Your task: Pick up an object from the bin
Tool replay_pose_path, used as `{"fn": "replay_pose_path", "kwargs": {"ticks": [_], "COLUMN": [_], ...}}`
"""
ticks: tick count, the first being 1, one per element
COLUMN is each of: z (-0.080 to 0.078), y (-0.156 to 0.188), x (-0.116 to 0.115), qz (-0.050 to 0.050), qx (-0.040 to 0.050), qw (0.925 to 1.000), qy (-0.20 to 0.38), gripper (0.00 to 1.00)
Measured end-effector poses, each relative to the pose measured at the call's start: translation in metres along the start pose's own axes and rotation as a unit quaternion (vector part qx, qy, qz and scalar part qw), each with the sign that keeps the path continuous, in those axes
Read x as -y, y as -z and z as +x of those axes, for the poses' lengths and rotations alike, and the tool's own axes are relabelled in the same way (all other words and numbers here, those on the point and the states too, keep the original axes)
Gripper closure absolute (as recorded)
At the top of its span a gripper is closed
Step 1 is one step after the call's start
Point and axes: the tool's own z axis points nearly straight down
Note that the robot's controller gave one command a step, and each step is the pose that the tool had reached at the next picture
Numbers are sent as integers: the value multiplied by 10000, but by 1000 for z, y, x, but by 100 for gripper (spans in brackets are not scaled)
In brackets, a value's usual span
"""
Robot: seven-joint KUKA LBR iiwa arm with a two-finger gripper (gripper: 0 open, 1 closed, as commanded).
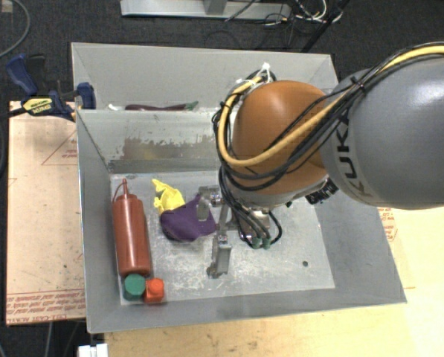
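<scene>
1. We are seeing the tool [219, 245] hanging low over the middle of the bin [318, 274], just right of a purple soft lump [183, 223].
2. We are failing to tell whether the tool is spread or pressed together.
3. A crumpled yellow thing [167, 196] is lying just beside the lump, and a red-brown bottle [131, 236] is lying along the left wall.

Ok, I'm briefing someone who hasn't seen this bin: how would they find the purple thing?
Look at the grey metal bin's floor, near its middle, just left of the gripper. The purple thing is a rounded lump next to a small yellow piece. Unlike the long red cylinder further left, it is squat and purple.
</scene>
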Motion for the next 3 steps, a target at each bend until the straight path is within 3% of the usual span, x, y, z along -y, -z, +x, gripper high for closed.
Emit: {"fn": "replay_pose_path", "kwargs": {"ticks": [1, 2, 3], "z": [0, -27, -31], "y": [0, -42, -66], "x": [0, 2, 32], "qz": [0, -19, 0], "qx": [0, 50, -25], "qw": [10000, 10000, 9999], "qy": [0, -48, 126], "gripper": [0, 0, 0]}}
